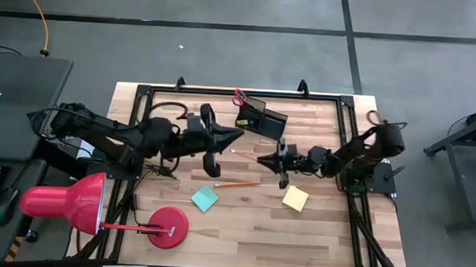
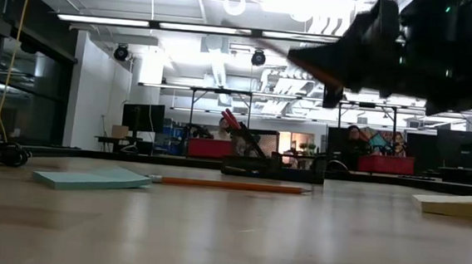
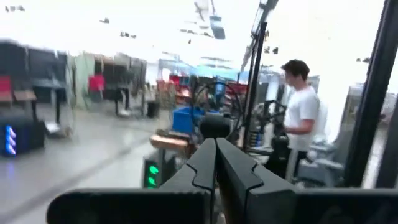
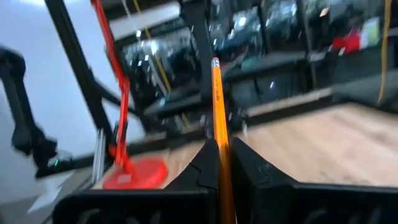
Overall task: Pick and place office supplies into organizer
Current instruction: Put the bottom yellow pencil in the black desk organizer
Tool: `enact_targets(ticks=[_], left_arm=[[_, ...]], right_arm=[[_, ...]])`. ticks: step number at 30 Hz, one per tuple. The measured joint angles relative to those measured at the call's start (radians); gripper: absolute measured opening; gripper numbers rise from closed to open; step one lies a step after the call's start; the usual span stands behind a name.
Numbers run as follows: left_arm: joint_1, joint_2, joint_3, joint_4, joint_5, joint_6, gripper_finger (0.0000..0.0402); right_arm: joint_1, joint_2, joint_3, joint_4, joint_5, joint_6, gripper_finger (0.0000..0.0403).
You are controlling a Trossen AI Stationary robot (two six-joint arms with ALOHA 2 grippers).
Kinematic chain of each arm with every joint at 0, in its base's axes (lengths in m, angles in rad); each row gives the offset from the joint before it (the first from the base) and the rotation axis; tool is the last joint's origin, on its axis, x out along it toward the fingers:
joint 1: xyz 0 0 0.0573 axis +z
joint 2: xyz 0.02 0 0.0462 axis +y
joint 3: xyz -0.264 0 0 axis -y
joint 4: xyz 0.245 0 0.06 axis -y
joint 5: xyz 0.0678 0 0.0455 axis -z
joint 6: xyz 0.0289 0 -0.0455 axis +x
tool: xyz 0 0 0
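Note:
My right gripper (image 1: 260,159) is shut on an orange pencil (image 4: 217,106), over the middle of the table and clear of the wood. My left gripper (image 1: 239,136) hovers just to its far left, shut with nothing in it (image 3: 216,149). A second orange pencil (image 1: 237,184) lies flat on the table, with a blue sticky pad (image 1: 204,199) and a yellow pad (image 1: 295,198) near it. The black organizer (image 1: 260,117) stands at the far edge, with red-handled scissors (image 1: 239,97) sticking out of it. My right gripper pinches the pencil's shaft (image 4: 222,158) between its two fingers. The fingers come in about level from the table's right and lie along the pencil. Its free end (image 1: 234,153) sticks out past the fingertips toward the table's left. The pencil is lifted clear of the table.
A big red desk lamp (image 1: 62,202) with its round base (image 1: 168,227) stands at the near left. A black metal frame (image 1: 248,92) runs round the table's far edge and sides. A person (image 3: 301,118) stands in the room beyond the table.

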Motion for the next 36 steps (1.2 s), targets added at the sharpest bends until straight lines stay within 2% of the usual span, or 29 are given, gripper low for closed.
enact_targets(ticks=[3,6,12,15,19,26,30,36], left_arm=[[0.0,-0.034,-0.001,-0.003,0.008,0.06,0.0006],[0.0,-0.054,0.0,-0.017,0.002,0.084,0.003],[0.001,-0.052,-0.001,-0.044,0.003,0.019,0.0136],[0.0,-0.052,-0.001,-0.115,-0.007,0.021,0.0188],[0.0,-0.051,-0.002,-0.109,0.012,-0.006,0.0228],[0.0,-0.051,-0.001,-0.121,0.011,-0.005,0.0225],[0.0,-0.041,-0.002,-0.115,-0.001,-0.002,0.0208],[0.0,-0.041,-0.002,-0.107,-0.016,0.001,0.019]], right_arm=[[-0.012,-0.092,0.0,-0.008,0.005,-0.021,0.0],[-0.031,-0.189,0.0,-0.065,0.005,-0.034,0.0],[-0.057,-0.387,0.0,-0.243,-0.006,-0.065,0.0],[-0.057,-0.478,0.0,-0.295,-0.007,-0.096,0.0],[-0.057,-0.577,0.001,-0.31,0.014,-0.126,0.0],[-0.057,-0.653,0.04,-0.351,0.024,-0.126,0.0],[-0.054,-0.648,0.149,-0.468,-0.034,-0.165,0.0],[-0.054,-0.633,0.279,-0.546,-0.113,-0.219,0.0]])
